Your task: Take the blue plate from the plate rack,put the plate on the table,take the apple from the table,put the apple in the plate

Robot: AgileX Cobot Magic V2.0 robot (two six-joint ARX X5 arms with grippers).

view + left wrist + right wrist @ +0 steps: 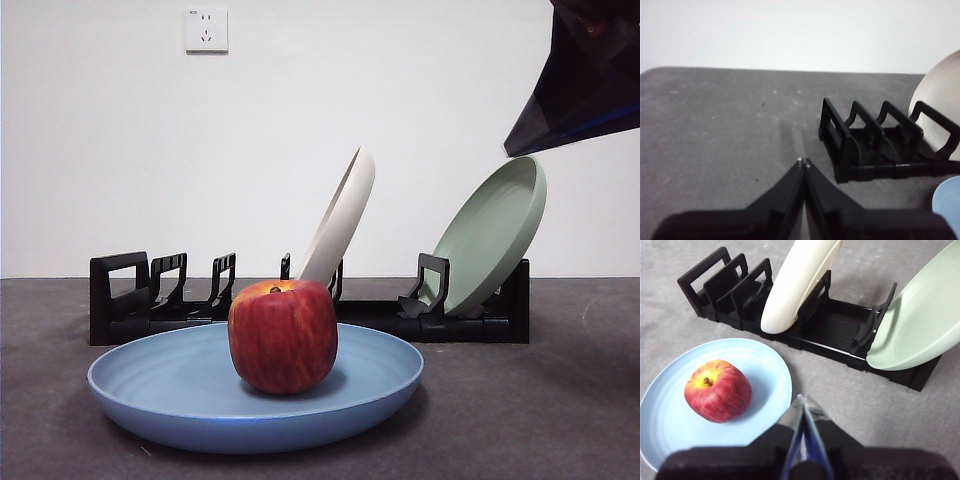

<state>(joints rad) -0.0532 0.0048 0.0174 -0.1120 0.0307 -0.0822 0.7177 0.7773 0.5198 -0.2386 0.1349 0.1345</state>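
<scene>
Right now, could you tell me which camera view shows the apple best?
The right wrist view: the whole apple and its stem show from above, on the blue plate. The front view gives only its side, and the left wrist view misses it.

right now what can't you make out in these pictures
- Blue plate, left wrist view: cut off by the edge; only a sliver shows.
- Pale green plate, right wrist view: cut off by the edge.
- Plate rack, front view: its middle is hidden behind the apple.
- Right gripper: blurred; jaws shut.
</scene>
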